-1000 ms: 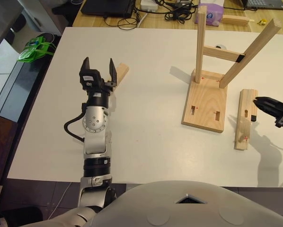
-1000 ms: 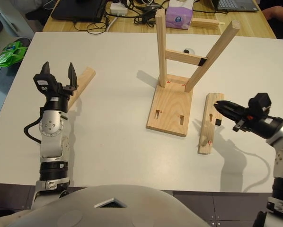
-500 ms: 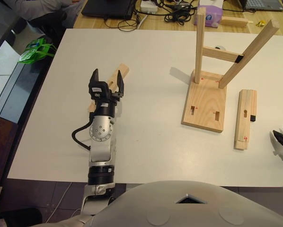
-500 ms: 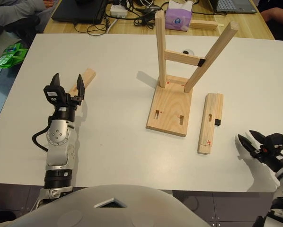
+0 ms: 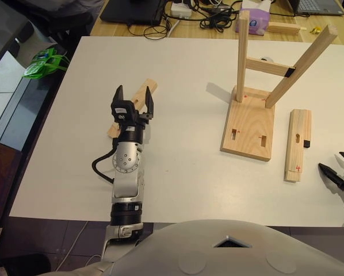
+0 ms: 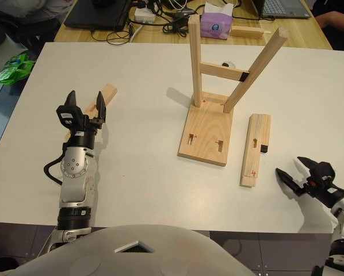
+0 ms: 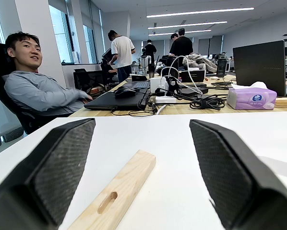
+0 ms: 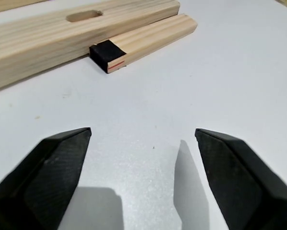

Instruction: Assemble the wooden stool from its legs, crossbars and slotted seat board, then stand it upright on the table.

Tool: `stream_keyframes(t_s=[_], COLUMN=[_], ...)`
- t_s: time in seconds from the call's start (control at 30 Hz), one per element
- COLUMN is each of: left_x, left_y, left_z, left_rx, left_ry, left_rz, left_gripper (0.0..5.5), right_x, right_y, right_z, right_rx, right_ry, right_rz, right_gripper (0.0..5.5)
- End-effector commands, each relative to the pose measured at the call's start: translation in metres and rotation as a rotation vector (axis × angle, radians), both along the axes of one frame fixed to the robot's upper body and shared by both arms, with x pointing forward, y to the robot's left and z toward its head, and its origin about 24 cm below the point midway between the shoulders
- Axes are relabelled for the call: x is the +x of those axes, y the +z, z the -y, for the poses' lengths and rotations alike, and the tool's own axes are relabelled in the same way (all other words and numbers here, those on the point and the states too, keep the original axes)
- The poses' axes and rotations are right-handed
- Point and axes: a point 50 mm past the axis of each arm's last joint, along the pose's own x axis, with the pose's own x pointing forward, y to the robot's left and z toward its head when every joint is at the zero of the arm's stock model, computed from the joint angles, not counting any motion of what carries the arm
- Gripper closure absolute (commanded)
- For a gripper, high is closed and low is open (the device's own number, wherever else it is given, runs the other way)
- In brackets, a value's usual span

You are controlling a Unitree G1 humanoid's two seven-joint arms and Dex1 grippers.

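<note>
right gripper (image 6: 290,167) has pulled back from the loose leg (image 5: 298,144) to the near right part of the table (image 5: 178,167), jaws wide open and empty. left gripper (image 5: 134,92) has shifted over the slotted leg (image 7: 115,196), jaws spread wide, gripping nothing. seat board (image 5: 249,129) lies flat mid-table, upright legs (image 5: 243,57) standing in it.

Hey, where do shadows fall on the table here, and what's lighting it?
Left eye view: the upright legs throw a soft shadow toward the robot's left on the table. Right wrist view: the right gripper casts dark patches just beneath its fingers. Left wrist view: ceiling strip lights glow behind.
</note>
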Motion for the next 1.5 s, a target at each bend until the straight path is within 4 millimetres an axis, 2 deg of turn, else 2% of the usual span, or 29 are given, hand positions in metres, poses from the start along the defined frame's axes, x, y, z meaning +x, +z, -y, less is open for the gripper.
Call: stream_keyframes(t_s=[0.03,0.27,0.43,0.53,0.57,0.63,0.67,0.73,0.87,1.0,1.5], left_x=[0.001,0.004,0.004,0.006,0.007,0.008,0.009,0.011,0.012,0.011,0.011], left_y=[0.0,0.001,-0.001,-0.001,-0.001,0.0,0.0,0.0,0.001,0.0,-0.001], left_z=[0.003,0.004,0.006,0.008,0.009,0.01,0.01,0.011,0.013,0.014,0.015], left_rx=[-0.007,-0.009,-0.01,-0.011,-0.011,-0.012,-0.012,-0.012,-0.013,-0.016,-0.024], left_ry=[-0.008,-0.016,-0.024,-0.034,-0.037,-0.047,-0.051,-0.053,-0.06,-0.06,-0.051], left_rz=[0.002,0.007,0.005,0.006,0.008,0.01,0.012,0.014,0.017,0.016,0.017], left_gripper=[1.87,1.87,1.87,1.87,1.87,1.87,1.87,1.87,1.87,1.87,1.87], right_x=[-0.025,-0.026,-0.052,-0.055,-0.035,0.024,0.043,0.06,0.073,0.076,0.076], right_y=[-0.037,-0.04,-0.034,-0.033,-0.039,-0.049,-0.05,-0.05,-0.045,-0.038,-0.026], right_z=[-0.015,-0.01,-0.017,-0.015,-0.027,-0.067,-0.081,-0.096,-0.114,-0.121,-0.123], right_rx=[0.026,0.052,0.184,0.235,0.245,0.249,0.239,0.225,0.203,0.175,0.147], right_ry=[-0.016,-0.108,0.054,0.042,0.044,0.047,0.035,-0.004,-0.041,-0.073,-0.095], right_rz=[-0.203,-0.205,-0.313,-0.308,-0.287,-0.241,-0.227,-0.223,-0.231,-0.238,-0.218], right_gripper=[1.5,1.5,1.5,1.5,1.5,1.5,1.5,1.5,1.5,1.5,1.5])
